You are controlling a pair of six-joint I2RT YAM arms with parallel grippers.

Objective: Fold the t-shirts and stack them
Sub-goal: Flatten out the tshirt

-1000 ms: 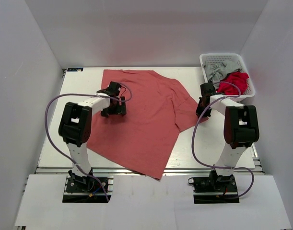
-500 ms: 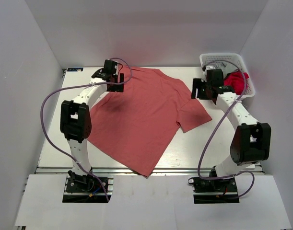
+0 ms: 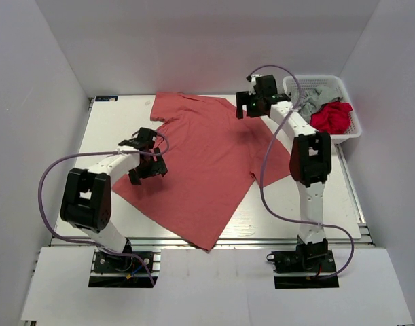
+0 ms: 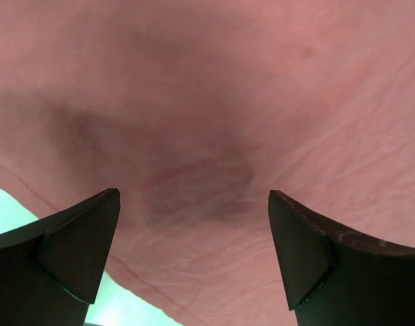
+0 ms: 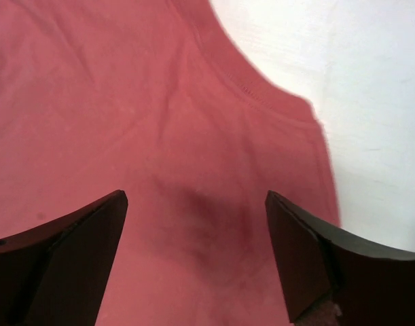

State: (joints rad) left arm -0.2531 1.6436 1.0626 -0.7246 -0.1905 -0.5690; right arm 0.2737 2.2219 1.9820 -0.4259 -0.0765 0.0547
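White tabletop (image 3: 105, 129) carries the salmon-red t-shirt (image 3: 200, 170), spread open and slightly askew, its near corner reaching out over the front edge towards the arm bases. A second ago it lay in much the same place and about as flat. Now the collar end lies up by the far edge and the body is nearly flat, with fine wrinkles showing in the left wrist view.

Closest to me, my left claw (image 3: 147, 163) hovers above the shirt's left edge, by a corner of the hem. Its jaws stand wide and nothing is between them; only cloth and a sliver of bare surface show below. It has come back from the far-left corner, where it was half a second ago.

Further out, my right claw (image 3: 253, 109) has just let go. It was nearly shut a second ago, and now its jaws are spread with nothing in them over the far right shoulder, where the stitched edge curves past in the right wrist view.

Beyond that, at the far right, the white mesh basket (image 3: 292, 83) holds the grey shirt (image 3: 322, 94) and the brighter red shirt (image 3: 333, 117), bunched together.

I read this as the spreading step still under way: both claws free and the first shirt not yet straight. Folding has not begun, and two shirts wait in the basket, so the job is in its early part.
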